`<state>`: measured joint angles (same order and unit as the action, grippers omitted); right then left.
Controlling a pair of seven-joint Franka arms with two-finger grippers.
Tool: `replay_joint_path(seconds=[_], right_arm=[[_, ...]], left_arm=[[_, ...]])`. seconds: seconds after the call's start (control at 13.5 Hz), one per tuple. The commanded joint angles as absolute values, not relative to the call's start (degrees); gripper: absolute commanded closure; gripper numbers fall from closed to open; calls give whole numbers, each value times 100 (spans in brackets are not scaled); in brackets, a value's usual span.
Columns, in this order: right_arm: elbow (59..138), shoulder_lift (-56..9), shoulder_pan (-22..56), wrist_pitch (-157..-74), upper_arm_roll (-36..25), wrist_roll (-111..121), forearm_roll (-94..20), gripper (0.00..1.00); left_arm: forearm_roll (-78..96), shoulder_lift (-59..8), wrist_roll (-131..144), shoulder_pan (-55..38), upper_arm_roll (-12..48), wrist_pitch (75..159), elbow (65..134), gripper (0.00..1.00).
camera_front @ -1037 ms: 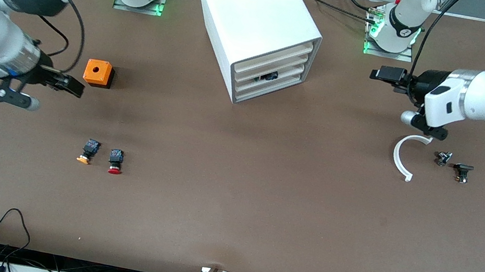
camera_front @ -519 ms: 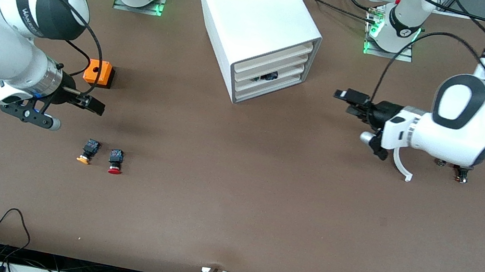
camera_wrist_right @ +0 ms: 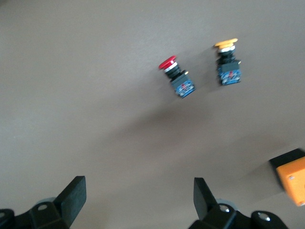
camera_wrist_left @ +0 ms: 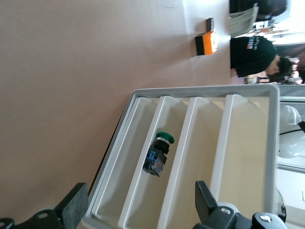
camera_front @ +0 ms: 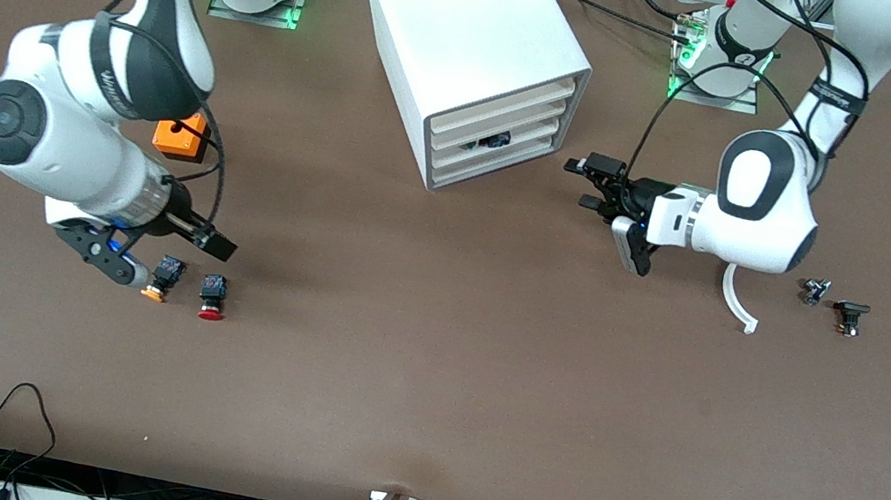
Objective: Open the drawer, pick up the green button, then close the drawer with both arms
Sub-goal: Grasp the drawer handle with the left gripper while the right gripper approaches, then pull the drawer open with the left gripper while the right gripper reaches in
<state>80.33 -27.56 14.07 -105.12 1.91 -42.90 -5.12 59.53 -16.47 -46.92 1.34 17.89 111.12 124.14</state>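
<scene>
Although small, light and rigid, the green-capped button (camera_wrist_left: 159, 154) is judged best gripped across its blocky black body; it lies in the third drawer (camera_wrist_left: 151, 174), at 12 o'clock of the spread left claw (camera_front: 590, 183). The right claw (camera_front: 219, 242), spread, hangs above the tabletop (camera_front: 423, 390) just beside the red-capped button (camera_front: 212, 295).

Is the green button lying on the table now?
No, the green button lies inside the drawer of the cabinet, seen in the left wrist view.

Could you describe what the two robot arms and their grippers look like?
Both arms are glossy white with rounded shells, black joint bands and loose black cables. The left arm and right arm each end in a silver wrist ring and a black two-finger gripper: left gripper, right gripper. Green lights glow at both bases.
</scene>
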Motion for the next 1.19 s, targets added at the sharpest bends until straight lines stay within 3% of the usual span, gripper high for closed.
replay_joint_path(seconds=[0.0, 0.44, 0.67, 1.11], right_arm=[[7524, -3119, 1704, -10388, 167, -5112, -580, 0], [6900, -3664, 2232, -10643, 176, -6344, -580, 1], [6777, -3866, 2522, -10968, 176, -7012, -589, 1], [6179, -4245, 2865, -10978, 176, -7734, -589, 1]], left_arm=[[6809, -1739, -5571, 176, 2030, 11478, 13033, 1], [7767, -2740, -6676, 167, 2241, 11435, 13184, 6], [8252, -3094, -7172, 167, 2460, 11426, 13271, 20], [8350, -3374, -7198, 185, 2549, 11199, 13430, 31]])
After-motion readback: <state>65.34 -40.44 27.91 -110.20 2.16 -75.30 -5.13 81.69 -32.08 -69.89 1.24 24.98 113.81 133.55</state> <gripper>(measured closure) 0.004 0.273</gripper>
